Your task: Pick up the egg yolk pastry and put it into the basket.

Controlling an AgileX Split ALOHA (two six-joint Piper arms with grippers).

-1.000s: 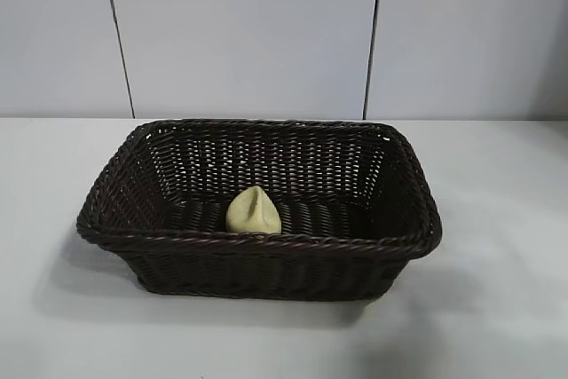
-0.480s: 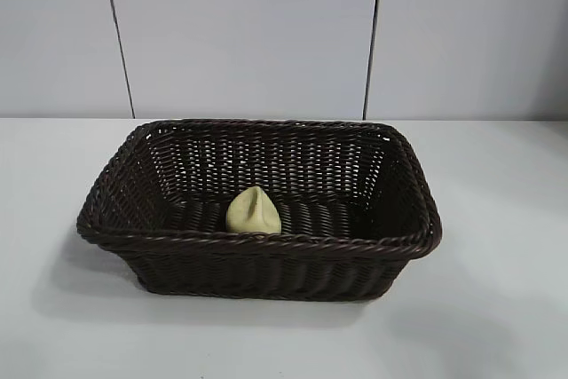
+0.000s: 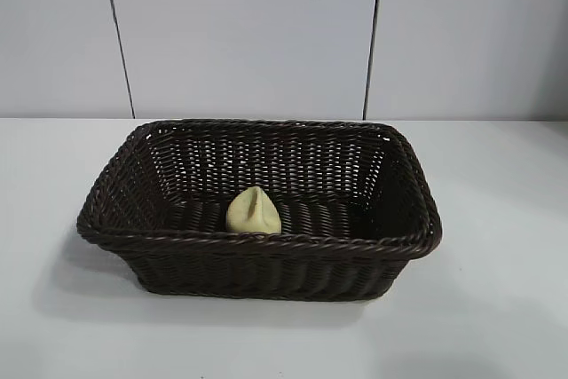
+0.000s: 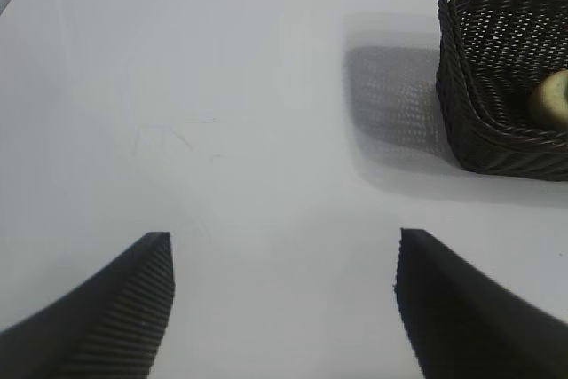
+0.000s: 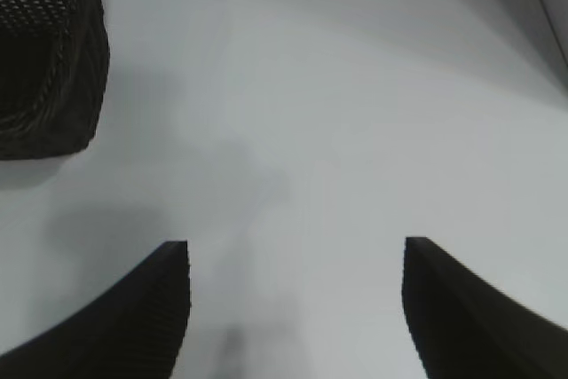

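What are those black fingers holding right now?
Nothing. Both the left gripper and right gripper are open over bare table; the pastry lies in the basket.

White table (image 3: 497, 219), pale panelled wall (image 3: 248, 33)

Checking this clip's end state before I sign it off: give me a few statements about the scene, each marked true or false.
1. The egg yolk pastry lies inside the basket. True.
2. The left gripper holds the pastry. False: its fingers are open over bare table.
3. The right gripper is open and empty. True.
4. The basket is tipped on its side. False: it stands upright.
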